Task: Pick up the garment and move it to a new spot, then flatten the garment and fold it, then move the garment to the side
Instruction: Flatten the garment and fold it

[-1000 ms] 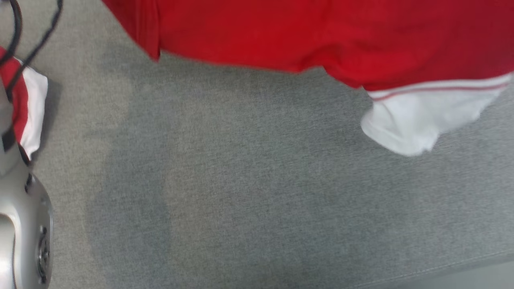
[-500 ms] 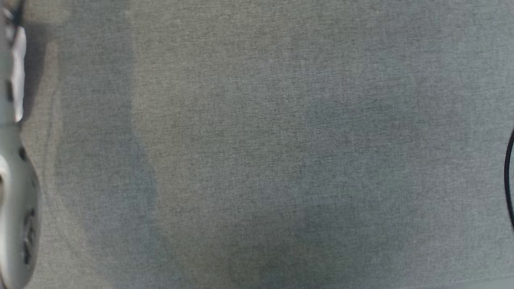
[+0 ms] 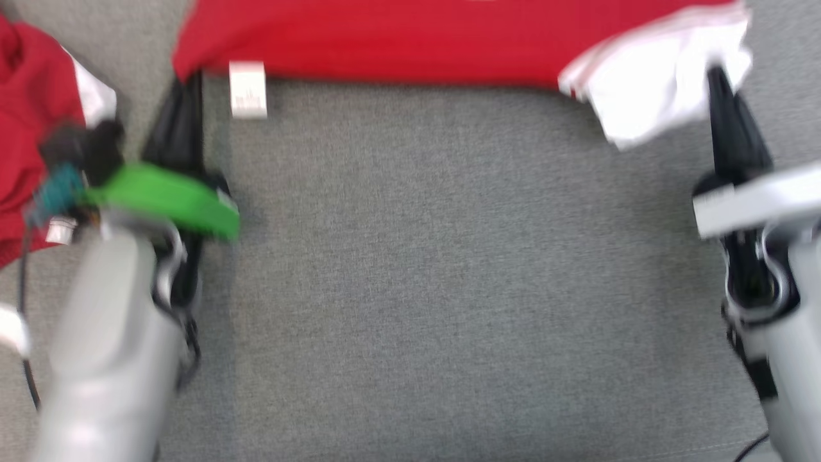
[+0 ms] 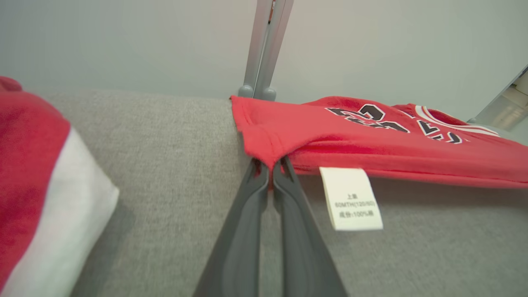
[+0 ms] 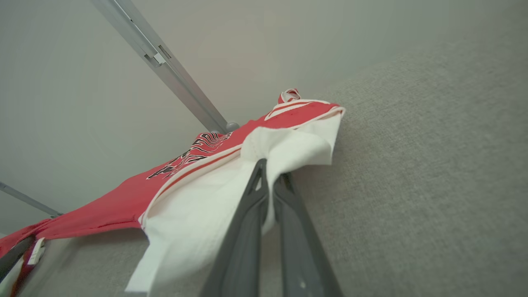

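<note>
Head camera has swung since half a second ago. Then it had bare grey cloth and a forearm at 9 o'clock; now both grippers and the garment are in frame. Count that as camera shift and also the grippers and garment coming down. Head view is blurred.

Left gripper (image 3: 188,80) (image 4: 270,165): fingers pressed together, pinching a red hem corner of the garment (image 3: 397,45) (image 4: 371,136) (image 5: 103,210). In the head view it sits at 10 o'clock, tips pointing to 12. A green band (image 3: 167,196) wraps the left wrist behind the fingers.

Right gripper (image 3: 717,76) (image 5: 270,167): fingers pressed together, pinching the white sleeve (image 3: 648,96) (image 5: 198,222) of the same garment. It sits at 2 o'clock in the head view, tips to 12.

The garment spans the two grippers along the 12 o'clock edge of the head view, red body with the white sleeve at the 1 o'clock end. A white label (image 3: 247,90) (image 4: 350,198) hangs from the hem just beside the left gripper, on its 3 o'clock side. A black-and-white print (image 4: 371,117) (image 5: 194,152) is on the top face. The gripped edges are lifted, with shadow beneath; whether the far part rests on anything, cannot tell.

The grey surface (image 3: 449,256) (image 4: 165,165) (image 5: 412,165) runs under everything. A second red and white cloth (image 3: 32,115) (image 4: 33,185) lies at 9 to 10 o'clock in the head view, apart from the held garment. A metal pole (image 4: 264,45) (image 5: 165,66) stands behind the garment.
</note>
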Robot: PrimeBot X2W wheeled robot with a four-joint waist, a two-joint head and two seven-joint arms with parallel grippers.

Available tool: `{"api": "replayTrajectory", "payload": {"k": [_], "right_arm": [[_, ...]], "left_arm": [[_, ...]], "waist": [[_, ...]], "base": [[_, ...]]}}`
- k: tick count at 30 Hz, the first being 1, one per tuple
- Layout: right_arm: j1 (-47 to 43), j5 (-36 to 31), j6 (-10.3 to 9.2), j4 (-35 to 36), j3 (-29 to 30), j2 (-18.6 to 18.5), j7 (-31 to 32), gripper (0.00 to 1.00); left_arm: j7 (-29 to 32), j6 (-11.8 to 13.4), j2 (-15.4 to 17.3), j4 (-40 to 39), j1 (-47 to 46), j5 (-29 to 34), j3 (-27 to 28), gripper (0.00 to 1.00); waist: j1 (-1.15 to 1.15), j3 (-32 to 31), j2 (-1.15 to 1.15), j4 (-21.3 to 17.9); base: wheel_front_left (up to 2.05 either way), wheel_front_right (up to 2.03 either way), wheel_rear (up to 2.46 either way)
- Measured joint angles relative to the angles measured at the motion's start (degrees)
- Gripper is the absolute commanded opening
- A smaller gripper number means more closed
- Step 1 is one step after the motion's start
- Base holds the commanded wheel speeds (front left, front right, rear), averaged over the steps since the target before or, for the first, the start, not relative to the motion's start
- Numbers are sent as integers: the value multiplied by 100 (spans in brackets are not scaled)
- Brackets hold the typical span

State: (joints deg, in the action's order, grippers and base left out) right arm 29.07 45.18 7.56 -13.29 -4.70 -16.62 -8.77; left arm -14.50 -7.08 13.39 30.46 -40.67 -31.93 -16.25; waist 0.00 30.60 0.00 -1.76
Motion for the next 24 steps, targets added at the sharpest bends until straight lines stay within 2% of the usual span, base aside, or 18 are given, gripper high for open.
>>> {"api": "replayTrajectory", "payload": {"k": [2,5,10,13,15,17,21,24], "right_arm": [[-561,123,0,99,115,64,-46,0],[-1327,199,0,204,152,174,-32,0],[-2583,153,7,124,259,257,-14,0],[-3233,19,8,-41,420,349,-99,0],[-3509,-10,7,-119,483,445,-149,0],[-3661,-97,5,-156,486,528,-194,0],[-3695,-148,-1,-90,561,609,-242,0],[-3626,-267,-2,41,573,528,-156,0]], "left_arm": [[-19,67,-15,-410,717,-65,-7,0],[-19,304,-11,-1010,1823,-113,-15,0],[-20,850,-49,-1798,3694,-92,-90,0],[-21,1169,-237,-2114,4688,-192,-110,0],[-16,1282,-326,-2254,5166,-172,-203,0],[-9,1316,-494,-2368,5467,-334,-275,0],[309,1337,-524,-2688,5511,-382,-442,0],[625,1313,-506,-2928,5372,-466,-479,0]], "waist": [[0,-233,0,-27],[0,-595,0,-72],[0,-1213,0,-150],[0,-1545,0,-187],[0,-1722,0,-205],[0,-1873,0,-218],[0,-1979,0,-166],[-1,-1954,0,-91]], "base": [[0,0,0],[0,0,0],[0,0,0],[0,0,0],[0,0,0],[0,0,0],[0,0,0],[0,0,0]]}}
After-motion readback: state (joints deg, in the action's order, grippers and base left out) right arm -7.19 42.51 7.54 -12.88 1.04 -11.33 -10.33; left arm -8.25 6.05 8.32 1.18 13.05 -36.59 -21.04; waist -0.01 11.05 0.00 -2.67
